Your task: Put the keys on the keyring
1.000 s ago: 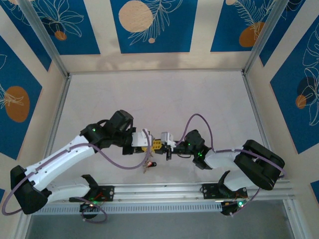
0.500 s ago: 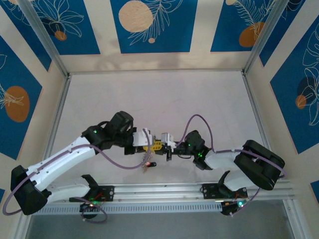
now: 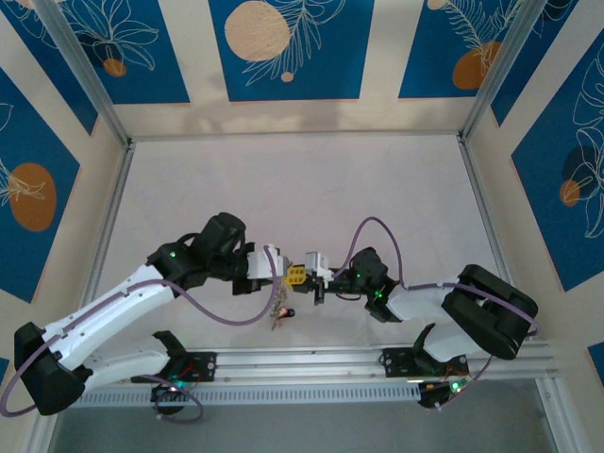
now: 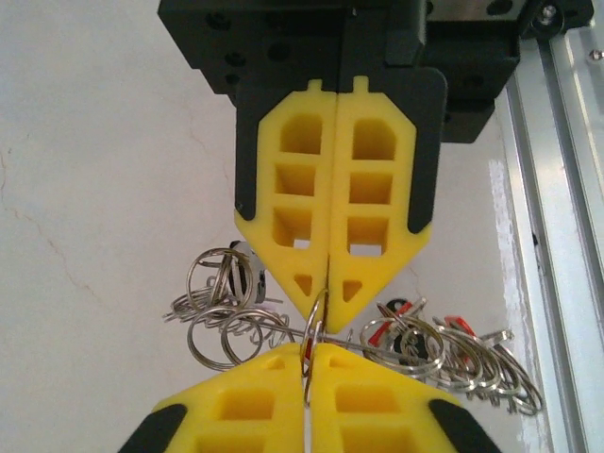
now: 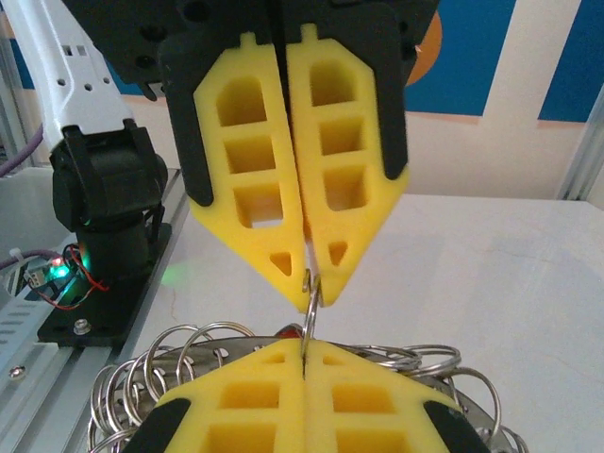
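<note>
My two grippers meet tip to tip over the near middle of the table, left gripper (image 3: 273, 273) and right gripper (image 3: 316, 272). Both are shut on one thin silvery metal ring (image 4: 317, 321), held edge-on between them. In the left wrist view my left gripper (image 4: 311, 354) is at the bottom and the right gripper (image 4: 327, 283) is above. In the right wrist view the right gripper (image 5: 304, 347) pinches the ring (image 5: 309, 304) from below and the left gripper (image 5: 310, 276) from above. A wire keyring (image 4: 236, 321) strung with several small rings and red and black keys (image 4: 396, 326) spreads beneath.
The bunch of rings and keys (image 3: 279, 312) shows just in front of the grippers, close to the aluminium rail (image 3: 311, 363) at the table's near edge. The left arm's base (image 5: 104, 217) stands near that rail. White table surface (image 3: 302, 189) stretches behind the arms.
The left arm's forearm and wrist have shifted a little to the left. The left gripper has closed and the right one stays shut, tip to tip at the same spot, and the bunch has barely moved.
</note>
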`<state>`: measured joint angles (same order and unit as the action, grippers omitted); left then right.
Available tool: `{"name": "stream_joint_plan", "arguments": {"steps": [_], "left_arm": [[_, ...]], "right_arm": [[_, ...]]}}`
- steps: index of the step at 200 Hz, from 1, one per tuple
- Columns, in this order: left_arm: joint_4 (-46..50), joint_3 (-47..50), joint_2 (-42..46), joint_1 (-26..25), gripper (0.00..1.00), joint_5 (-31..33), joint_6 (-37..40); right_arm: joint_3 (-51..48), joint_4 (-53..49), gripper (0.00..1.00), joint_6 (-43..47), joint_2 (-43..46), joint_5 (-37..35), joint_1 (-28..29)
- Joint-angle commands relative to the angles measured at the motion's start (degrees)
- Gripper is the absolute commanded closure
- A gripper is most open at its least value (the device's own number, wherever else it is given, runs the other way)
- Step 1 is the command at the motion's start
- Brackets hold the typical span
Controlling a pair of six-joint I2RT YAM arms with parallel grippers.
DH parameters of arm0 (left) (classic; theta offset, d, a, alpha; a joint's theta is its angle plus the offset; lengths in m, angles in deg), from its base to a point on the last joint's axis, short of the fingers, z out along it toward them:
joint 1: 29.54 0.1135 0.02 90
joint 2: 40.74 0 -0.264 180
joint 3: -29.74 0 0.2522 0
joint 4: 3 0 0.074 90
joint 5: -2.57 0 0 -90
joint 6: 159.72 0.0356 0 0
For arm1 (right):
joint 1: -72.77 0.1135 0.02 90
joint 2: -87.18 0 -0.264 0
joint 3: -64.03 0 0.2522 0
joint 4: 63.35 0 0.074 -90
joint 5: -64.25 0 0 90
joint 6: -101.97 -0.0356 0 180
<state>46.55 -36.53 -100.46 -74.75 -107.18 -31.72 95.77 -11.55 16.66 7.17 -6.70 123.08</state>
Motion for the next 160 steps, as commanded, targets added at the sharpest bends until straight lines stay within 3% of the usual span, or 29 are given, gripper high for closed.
{"name": "stream_joint_plan", "arguments": {"steps": [1, 29, 50, 74, 102, 160], "left_arm": [[0.72, 0.18, -0.22, 0.95, 0.99, -3.07, 0.8], [2.4, -1.41, -0.69, 1.14, 1.0, -4.01, 1.63], [5.84, -4.77, -2.3, 1.11, 1.0, -2.36, 2.1], [14.46, -11.41, -6.23, 1.06, 1.0, 0.63, 4.19], [22.16, -17.44, -10.52, 0.74, 1.0, 3.24, 6.29], [21.8, -18.28, -12.61, -0.11, 1.0, 1.7, 8.04]], "right_arm": [[2.21, 3.3, 1.0, 1.48, -0.06, -0.28, 0.58], [2.61, 1.9, 1.0, 1.93, -0.13, -1.08, 0.67], [4.06, -4.26, 0.85, 2.24, 1.07, -2.93, 0.62], [5.81, -11.03, 0.78, 2.6, 2.84, -2.53, 0.54], [6.67, -13.77, 0.77, 2.5, 3.58, -1.71, 0.4], [8.72, -13.28, 0.82, -0.14, 0.88, -0.58, 0.22]]}}
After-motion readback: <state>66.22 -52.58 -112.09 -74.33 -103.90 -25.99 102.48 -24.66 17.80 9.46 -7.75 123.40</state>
